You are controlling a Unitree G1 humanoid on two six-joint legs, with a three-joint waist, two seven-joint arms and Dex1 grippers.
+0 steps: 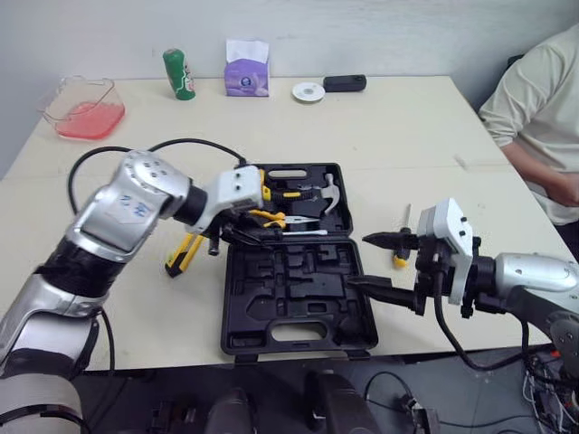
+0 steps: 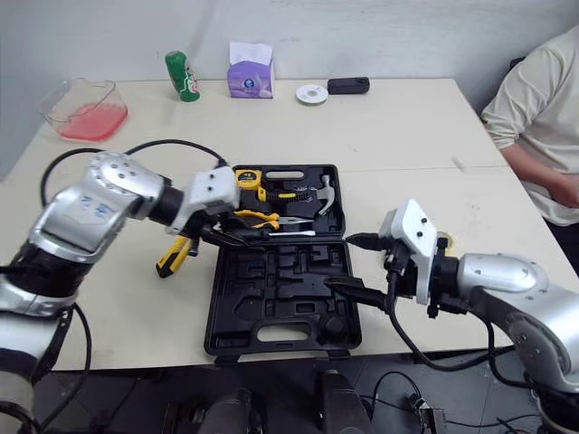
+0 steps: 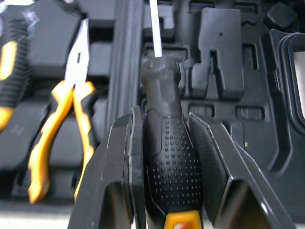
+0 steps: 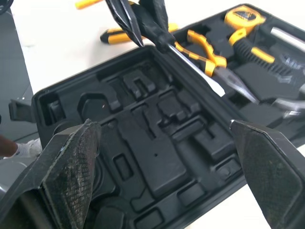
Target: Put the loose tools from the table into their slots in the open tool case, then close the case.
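Note:
The black tool case (image 1: 298, 348) lies open in the middle of the table. Its far half holds a tape measure (image 2: 246, 178), yellow-handled pliers (image 1: 267, 217) and a hammer (image 1: 330, 194); its near half has bare moulded slots. My left gripper (image 1: 231, 237) is shut on the black-and-yellow handle of a screwdriver (image 3: 164, 157), whose shaft (image 4: 190, 67) lies over the case's hinge line. My right gripper (image 1: 362, 262) hangs open beside the right edge of the case, holding nothing. A yellow-and-black tool (image 1: 184, 254) lies on the table left of the case. A small yellow-handled tool (image 1: 399, 260) lies right of it.
At the back of the table stand a pink tray (image 1: 81, 108), a green can (image 1: 179, 74), a purple tissue box (image 1: 247, 68), a white disc (image 1: 308, 91) and a black device (image 1: 345, 83). A person (image 1: 543, 117) sits at the right edge.

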